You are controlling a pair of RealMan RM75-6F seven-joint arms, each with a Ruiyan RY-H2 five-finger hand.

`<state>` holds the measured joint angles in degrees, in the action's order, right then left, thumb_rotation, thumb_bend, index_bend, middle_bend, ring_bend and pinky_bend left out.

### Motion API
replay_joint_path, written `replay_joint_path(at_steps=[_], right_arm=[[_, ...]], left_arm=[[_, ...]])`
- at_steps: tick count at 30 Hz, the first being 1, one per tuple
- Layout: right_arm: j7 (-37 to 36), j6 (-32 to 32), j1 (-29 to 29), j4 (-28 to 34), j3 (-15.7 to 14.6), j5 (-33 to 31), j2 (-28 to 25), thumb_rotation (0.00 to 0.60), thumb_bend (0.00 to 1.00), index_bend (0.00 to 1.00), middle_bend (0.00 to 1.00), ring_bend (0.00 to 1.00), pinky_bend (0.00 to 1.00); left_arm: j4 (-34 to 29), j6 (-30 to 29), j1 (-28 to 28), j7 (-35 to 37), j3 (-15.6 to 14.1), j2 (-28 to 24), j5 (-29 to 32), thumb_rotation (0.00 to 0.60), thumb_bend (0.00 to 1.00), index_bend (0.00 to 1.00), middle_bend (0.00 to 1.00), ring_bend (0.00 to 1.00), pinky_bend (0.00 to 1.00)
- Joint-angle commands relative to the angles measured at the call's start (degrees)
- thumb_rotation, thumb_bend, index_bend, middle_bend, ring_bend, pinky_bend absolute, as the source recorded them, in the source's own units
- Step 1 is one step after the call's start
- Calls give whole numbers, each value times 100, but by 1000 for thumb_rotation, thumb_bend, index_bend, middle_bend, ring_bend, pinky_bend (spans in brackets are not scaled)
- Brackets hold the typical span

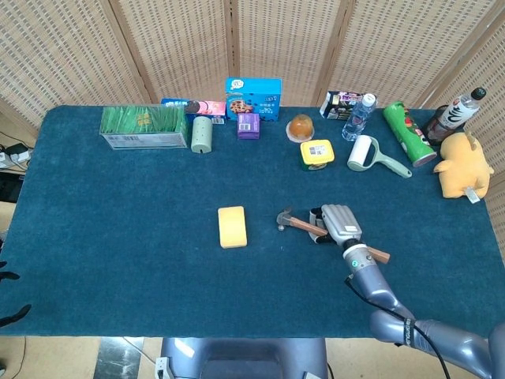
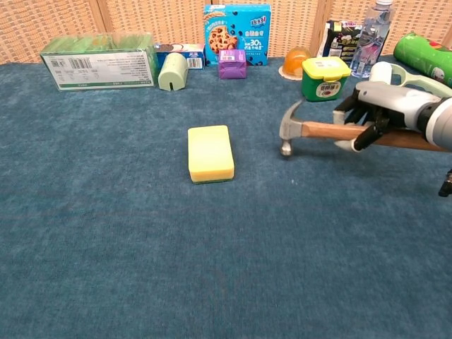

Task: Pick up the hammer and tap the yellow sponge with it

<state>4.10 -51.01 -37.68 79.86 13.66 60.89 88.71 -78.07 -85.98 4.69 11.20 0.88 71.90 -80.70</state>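
The right hand (image 2: 374,113) grips the hammer (image 2: 311,130) by its wooden handle, lifted just off the blue table (image 2: 106,233). The yellow sponge (image 2: 210,152) lies flat nearby, beside the hammer's head.

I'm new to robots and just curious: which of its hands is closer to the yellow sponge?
The right hand: it holds the hammer just right of the yellow sponge. The left hand barely shows at the table's far left edge.

blue cookie box (image 2: 236,25): "30%" readable, Chinese text beside it too small
green carton (image 2: 99,61): barcode and fine print, illegible
green tub (image 2: 325,78): label unreadable
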Motion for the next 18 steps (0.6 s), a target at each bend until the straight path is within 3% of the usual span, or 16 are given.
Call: replay_joint_path(at_steps=[1,4,9,18], right_arm=[[-1087,-459,184,102,77,913,6,600,444,881,1000,1000,1000],[-1672,-757,214,12,57,1396,122,600,444,887,1000,1000,1000],[-2060,-1183,187,-173,-3,1916,390,600,443,890,1000,1000,1000],[-1714,-1414,44,-382,-213,2351,737,600,443,891,1000,1000,1000]], left_arm=[[-41,-15,-1,-44,-3,-12,-26,600,143,369,192,81,83],[-95,-28,0,-93,-11,-25,-56,600,141,368,191,81,83],[-147,-52,9,-130,-30,-40,-105,600,142,369,192,81,83],[-176,-35,17,-139,-71,-35,-156,600,142,368,191,81,83]])
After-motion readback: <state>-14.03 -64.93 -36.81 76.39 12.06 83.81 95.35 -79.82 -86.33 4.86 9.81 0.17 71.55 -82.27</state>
